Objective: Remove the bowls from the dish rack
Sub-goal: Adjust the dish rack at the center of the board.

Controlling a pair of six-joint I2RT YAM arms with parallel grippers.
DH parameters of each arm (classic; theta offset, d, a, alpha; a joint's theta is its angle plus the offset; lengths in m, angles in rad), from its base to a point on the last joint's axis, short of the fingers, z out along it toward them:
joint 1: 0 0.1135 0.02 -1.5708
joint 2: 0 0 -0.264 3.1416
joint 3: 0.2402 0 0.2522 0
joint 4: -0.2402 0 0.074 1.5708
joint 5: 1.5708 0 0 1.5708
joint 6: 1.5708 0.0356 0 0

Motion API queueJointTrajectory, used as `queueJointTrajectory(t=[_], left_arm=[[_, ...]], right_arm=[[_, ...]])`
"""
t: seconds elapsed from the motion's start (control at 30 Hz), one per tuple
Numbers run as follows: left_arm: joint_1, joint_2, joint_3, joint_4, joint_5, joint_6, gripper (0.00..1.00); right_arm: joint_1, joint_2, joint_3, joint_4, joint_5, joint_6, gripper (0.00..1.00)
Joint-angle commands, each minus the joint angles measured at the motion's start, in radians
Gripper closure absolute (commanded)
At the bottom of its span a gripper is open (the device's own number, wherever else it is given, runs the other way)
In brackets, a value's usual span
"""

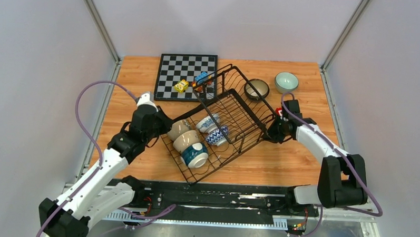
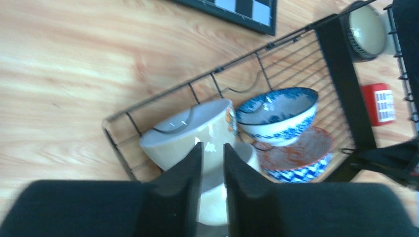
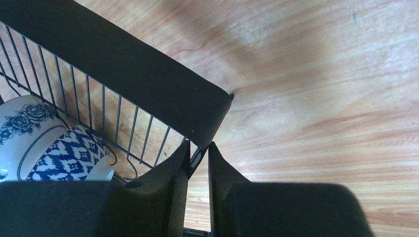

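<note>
Right hand [image 3: 199,146] pinching dish rack [image 3: 123,74], bowls [image 1: 188,141] inside

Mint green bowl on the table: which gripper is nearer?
Right. Right gripper grips the dish rack corner, near the bowl; left gripper is across the rack.

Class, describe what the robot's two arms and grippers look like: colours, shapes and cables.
The left arm and right arm have white tube-like links joined by chunky black joints. A purple cable runs along each. The left gripper and right gripper are black: two flat fingers tapering to blunt tips.
</note>
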Motion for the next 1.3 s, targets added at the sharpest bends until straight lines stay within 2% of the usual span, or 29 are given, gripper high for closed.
queueJointTrajectory(t=[0.0,0.1,0.17,0.23,0.43,0.7,0.93,1.13,1.27], left_arm=[[-0.004,-0.01,0.059,-0.086,-0.176,0.139,0.65],[0.003,0.015,0.058,-0.109,-0.222,0.205,0.42],[0.011,0.047,0.058,-0.124,-0.228,0.253,0.33],[0.022,0.084,0.059,-0.133,-0.239,0.291,0.32],[0.1,0.176,0.056,-0.119,-0.214,0.307,0.31],[0.108,0.144,0.096,-0.119,-0.221,0.295,0.27],[0.107,0.08,0.115,-0.141,-0.215,0.323,0.13],[0.107,0.059,0.086,-0.133,-0.207,0.315,0.12],[0.107,0.011,0.042,-0.126,-0.184,0.29,0.11]], right_arm=[[-0.015,0.044,0.066,0.073,-0.09,-0.039,1.0],[-0.014,0.066,0.076,0.074,-0.09,-0.049,1.0],[-0.015,0.069,0.079,0.072,-0.089,-0.062,1.0],[-0.016,0.065,0.079,0.072,-0.087,-0.071,0.98],[-0.015,0.039,0.069,0.07,-0.091,-0.083,0.77],[-0.018,-0.057,0.03,0.021,-0.051,-0.1,0.56],[-0.019,-0.205,-0.034,-0.062,-0.02,-0.11,0.49],[-0.001,-0.44,-0.223,-0.092,-0.071,-0.027,0.48],[0.123,-0.6,-0.299,-0.119,-0.034,0.086,0.48]])
